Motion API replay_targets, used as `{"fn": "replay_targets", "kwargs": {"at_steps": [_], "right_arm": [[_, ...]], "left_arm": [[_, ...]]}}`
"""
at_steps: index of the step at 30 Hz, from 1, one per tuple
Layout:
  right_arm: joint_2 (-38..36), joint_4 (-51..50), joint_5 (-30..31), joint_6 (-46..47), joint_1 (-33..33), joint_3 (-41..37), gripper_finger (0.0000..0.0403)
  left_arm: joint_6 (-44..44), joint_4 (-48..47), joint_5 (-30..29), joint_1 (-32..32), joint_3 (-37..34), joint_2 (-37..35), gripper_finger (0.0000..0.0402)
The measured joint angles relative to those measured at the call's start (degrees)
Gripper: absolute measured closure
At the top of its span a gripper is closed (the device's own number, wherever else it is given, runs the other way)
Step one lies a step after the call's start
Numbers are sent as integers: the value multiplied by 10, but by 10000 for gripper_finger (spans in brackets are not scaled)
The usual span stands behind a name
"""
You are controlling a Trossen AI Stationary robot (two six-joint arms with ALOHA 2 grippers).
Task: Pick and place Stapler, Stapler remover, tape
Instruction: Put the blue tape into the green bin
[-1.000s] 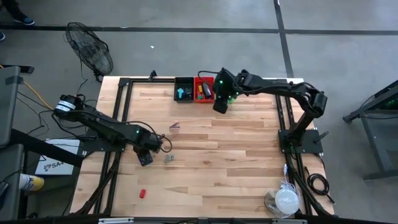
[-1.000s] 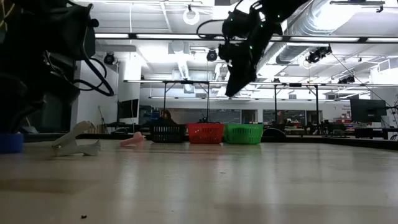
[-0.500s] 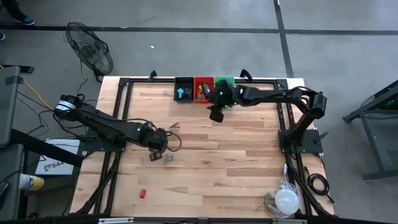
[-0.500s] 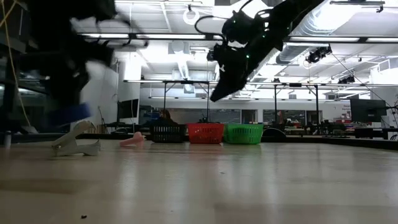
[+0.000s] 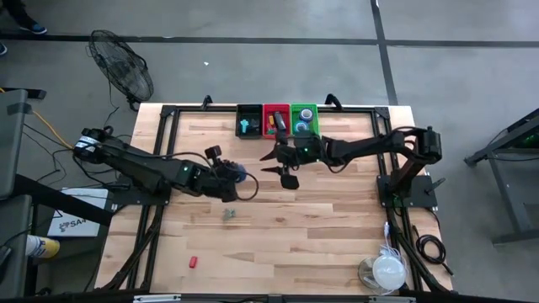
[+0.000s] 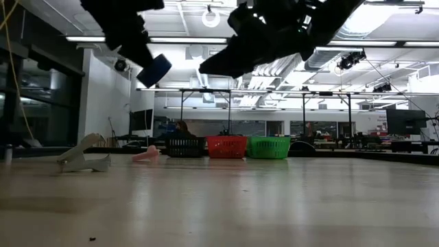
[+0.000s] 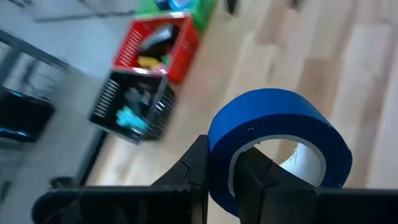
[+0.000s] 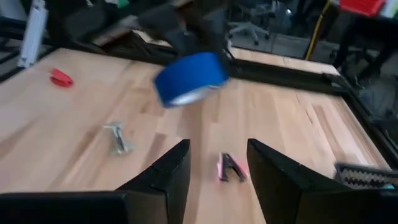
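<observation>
Overhead, left jaws grip blue tape [image 7: 273, 146]; right jaws parted; green bin [image 5: 304, 119] holds tape rolls.

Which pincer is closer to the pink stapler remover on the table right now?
Left. The left pincer, shut on the blue tape roll, hangs above the pink stapler remover; the right pincer is farther off.

You have two dark jointed arms, left arm [image 5: 143, 171] and right arm [image 5: 379, 147], with small green lights glowing
</observation>
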Motion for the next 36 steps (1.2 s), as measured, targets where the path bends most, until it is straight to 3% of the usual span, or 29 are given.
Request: {"fn": "replay_targets", "kwargs": {"at_steps": [6, 14, 36], "right_arm": [[0, 8, 0, 11, 21, 0, 254], [0, 17, 0, 7, 45, 0, 254], [0, 68, 16, -9, 102, -1, 253]], "left_arm": [[59, 85, -51, 0, 5, 0, 366], [158, 226, -42, 0, 5, 0, 366], [153, 241, 12, -1, 5, -2, 366]]}}
